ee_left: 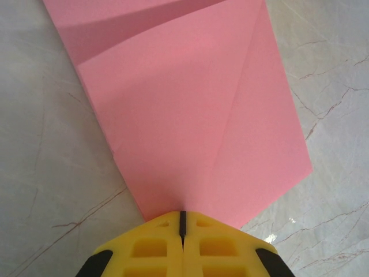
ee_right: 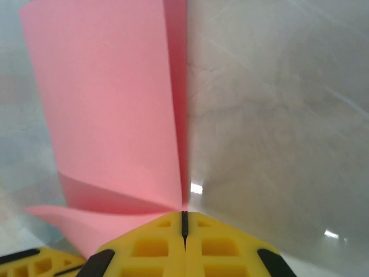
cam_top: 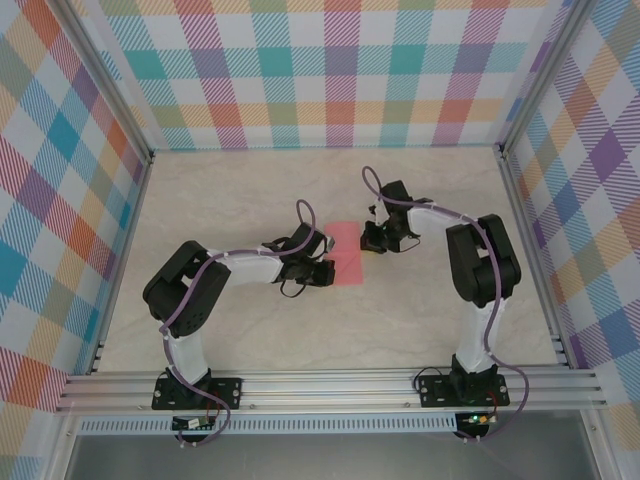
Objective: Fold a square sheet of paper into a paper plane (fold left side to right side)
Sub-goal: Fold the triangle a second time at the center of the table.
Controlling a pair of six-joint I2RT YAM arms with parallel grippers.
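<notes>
You had left gripper [ee_left: 183, 221] jaws together, tips at corner of square sheet of paper [cam_top: 347, 252], likely pinning it flat. Right gripper [ee_right: 184, 219] jaws also together at fold edge, probably pressing crease. Sheet lay mid-table [cam_top: 240, 190], between both grippers.

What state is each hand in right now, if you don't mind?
Left hand: closed, at the pink-red folded paper sheet.
Right hand: closed, at that sheet too.
</notes>
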